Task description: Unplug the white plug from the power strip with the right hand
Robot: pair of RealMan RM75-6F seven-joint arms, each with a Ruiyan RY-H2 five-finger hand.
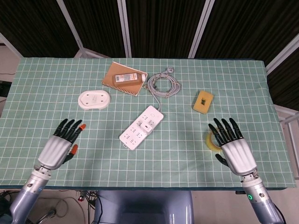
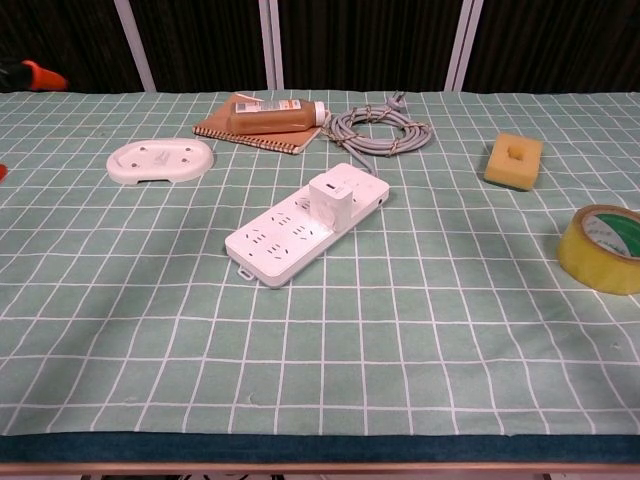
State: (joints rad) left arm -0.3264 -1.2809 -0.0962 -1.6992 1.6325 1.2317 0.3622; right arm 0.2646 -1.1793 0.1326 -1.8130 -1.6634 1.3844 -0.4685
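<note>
A white power strip (image 1: 141, 127) (image 2: 303, 222) lies at a slant in the middle of the green checked table. A white plug (image 1: 146, 124) (image 2: 330, 198) sits in one of its sockets. My right hand (image 1: 233, 148) hovers open over the table's front right, fingers spread, well to the right of the strip and partly over the yellow tape roll (image 1: 211, 142) (image 2: 601, 248). My left hand (image 1: 60, 143) hovers open at the front left, holding nothing; two orange fingertips (image 2: 40, 74) of it show in the chest view.
Behind the strip lie a coiled grey cable (image 1: 162, 84) (image 2: 382, 130), a brown notebook (image 1: 118, 85) with an amber bottle (image 1: 127, 78) (image 2: 276, 113) on it, a white oval base (image 1: 94, 99) (image 2: 160, 160) and a yellow sponge block (image 1: 203, 101) (image 2: 514, 160).
</note>
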